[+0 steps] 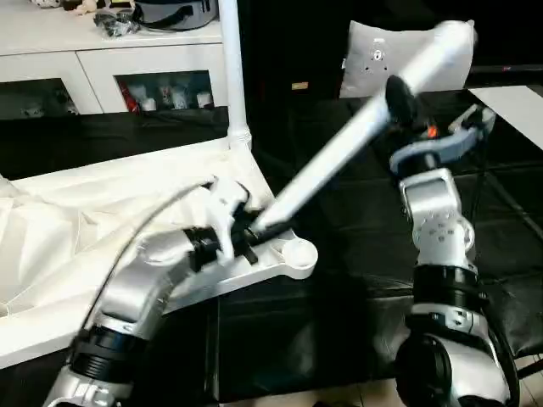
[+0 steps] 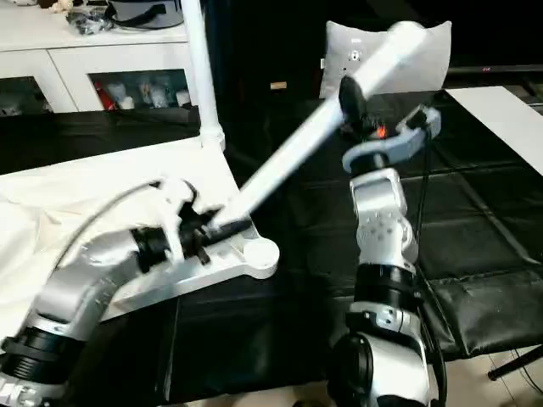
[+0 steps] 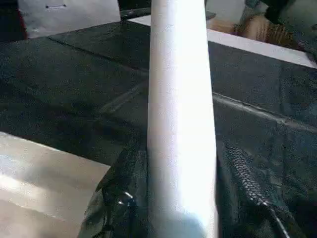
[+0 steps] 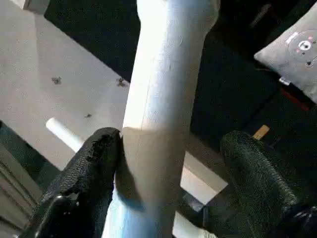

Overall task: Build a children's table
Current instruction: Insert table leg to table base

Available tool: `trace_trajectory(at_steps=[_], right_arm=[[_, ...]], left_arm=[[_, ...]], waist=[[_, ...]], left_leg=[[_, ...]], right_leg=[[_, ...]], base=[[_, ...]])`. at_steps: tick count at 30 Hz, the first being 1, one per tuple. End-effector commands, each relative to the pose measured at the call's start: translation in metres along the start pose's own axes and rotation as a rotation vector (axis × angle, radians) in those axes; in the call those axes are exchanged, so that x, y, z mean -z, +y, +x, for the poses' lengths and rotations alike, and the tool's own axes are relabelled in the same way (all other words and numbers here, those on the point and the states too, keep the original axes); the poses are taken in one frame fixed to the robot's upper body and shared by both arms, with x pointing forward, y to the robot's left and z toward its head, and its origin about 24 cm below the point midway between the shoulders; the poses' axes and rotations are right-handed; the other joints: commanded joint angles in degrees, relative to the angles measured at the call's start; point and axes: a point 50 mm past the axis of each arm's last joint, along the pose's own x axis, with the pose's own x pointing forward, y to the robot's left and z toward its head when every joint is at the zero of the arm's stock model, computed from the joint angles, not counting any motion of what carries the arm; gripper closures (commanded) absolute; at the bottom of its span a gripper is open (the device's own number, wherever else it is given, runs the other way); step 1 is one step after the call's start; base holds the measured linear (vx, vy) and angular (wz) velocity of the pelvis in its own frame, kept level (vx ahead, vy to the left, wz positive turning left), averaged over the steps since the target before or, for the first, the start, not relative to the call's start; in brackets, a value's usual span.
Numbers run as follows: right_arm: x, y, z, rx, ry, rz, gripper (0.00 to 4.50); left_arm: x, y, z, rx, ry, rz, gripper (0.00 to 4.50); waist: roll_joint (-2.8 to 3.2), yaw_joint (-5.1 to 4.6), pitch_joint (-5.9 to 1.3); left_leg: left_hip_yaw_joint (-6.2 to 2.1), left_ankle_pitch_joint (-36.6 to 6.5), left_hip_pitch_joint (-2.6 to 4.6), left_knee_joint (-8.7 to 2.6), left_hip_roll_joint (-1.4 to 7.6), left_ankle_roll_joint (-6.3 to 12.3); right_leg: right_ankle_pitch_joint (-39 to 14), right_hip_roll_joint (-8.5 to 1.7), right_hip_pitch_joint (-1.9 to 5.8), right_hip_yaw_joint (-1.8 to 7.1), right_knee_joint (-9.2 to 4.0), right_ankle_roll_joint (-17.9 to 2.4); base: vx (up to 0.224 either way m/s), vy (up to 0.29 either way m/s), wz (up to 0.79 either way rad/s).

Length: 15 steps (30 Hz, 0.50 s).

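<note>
White plastic forms every part in play. The white rectangular plastic tabletop (image 1: 127, 220) lies underside up on the black desk (image 1: 339, 254), with one long tapered white tubular leg (image 1: 229, 76) already standing upright in its far corner socket. A second tapered white leg (image 1: 356, 136) slants from the tabletop's near edge up toward the grey cushion (image 1: 373, 55).

The left claw (image 1: 242, 233) is closed around the lower end of the slanted leg, close beside the empty round near-corner socket (image 1: 299, 253). The right claw (image 1: 407, 106) sits at the upper part of that leg with its fingers (image 4: 91, 171) spread: one pad touches the tube, the other stands clear.

Step in hand, as judged: seating the second leg. The next move calls for turning the leg over to bring its upper end to the empty socket, raising the leg upright, then pressing it home.
</note>
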Motion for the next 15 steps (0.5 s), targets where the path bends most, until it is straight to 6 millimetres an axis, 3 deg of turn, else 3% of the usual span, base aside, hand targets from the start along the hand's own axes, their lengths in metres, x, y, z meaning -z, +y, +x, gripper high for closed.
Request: trace_trajectory(at_steps=[1, 3, 4, 10, 12, 13, 15], right_arm=[[0.008, -0.009, -0.005, 0.040, 0.065, -0.037, 0.70], [0.010, -0.013, -0.008, 0.066, 0.092, -0.061, 0.52], [0.011, -0.017, -0.011, 0.084, 0.103, -0.076, 0.42], [0.011, -0.026, -0.023, 0.096, 0.175, -0.140, 0.00], [0.005, -0.029, -0.031, 0.056, 0.241, -0.309, 0.00], [0.005, -0.029, -0.031, 0.056, 0.241, -0.309, 0.00], [-0.005, -0.029, -0.034, -0.013, 0.282, -0.609, 0.00]], left_arm=[[-0.013, 0.005, 0.000, -0.015, -0.048, 0.025, 3.11], [-0.014, 0.005, 0.000, -0.019, -0.050, 0.026, 3.11], [-0.015, 0.006, -0.001, -0.023, -0.051, 0.028, 3.11], [-0.018, 0.011, -0.005, -0.050, -0.032, 0.052, 3.11], [-0.022, 0.015, -0.007, -0.071, -0.029, 0.066, 3.11], [-0.022, 0.015, -0.007, -0.071, -0.029, 0.066, 3.11], [-0.022, 0.018, -0.009, -0.090, -0.007, 0.091, 3.11]], waist=[[-0.08, 0.11, -4.16], [-0.44, 0.09, -4.16], [-0.18, 0.23, -4.19], [-0.14, 0.34, -4.19], [-0.43, 0.53, -4.23], [-0.41, 0.59, -4.15], [-0.55, 0.74, -4.12]], left_leg=[[0.85, -3.3, -0.75, -3.52, 0.03, 2.98], [0.93, -3.3, -0.83, -3.50, -0.04, 3.07], [0.85, -3.0, -0.82, -3.50, 0.01, 3.00], [0.84, -3.0, -0.84, -3.44, -0.04, 3.13], [0.86, -2.9, -0.80, -3.38, -0.08, 3.12], [0.89, -2.7, -0.98, -3.33, -0.09, 3.13], [0.91, -2.5, -1.08, -3.23, -0.19, 3.15]], right_leg=[[-18.0, -2.55, 4.90, 3.09, -4.92, -2.5], [-18.3, -2.54, 4.93, 3.11, -5.06, -2.3], [-18.1, -2.58, 4.91, 3.12, -4.88, -2.4], [-17.9, -2.52, 4.97, 3.06, -5.03, -2.1], [-18.1, -2.46, 5.05, 3.00, -5.04, -1.7], [-18.0, -2.49, 5.10, 3.03, -4.99, -1.6], [-18.5, -2.49, 5.12, 2.96, -5.00, -1.1]], base=[[0.000, 0.000, 0.00], [0.000, 0.000, 0.00], [0.000, 0.000, 0.00], [0.000, 0.000, 0.00], [0.000, 0.000, 0.00], [0.000, 0.000, 0.00], [0.000, 0.000, 0.00]])
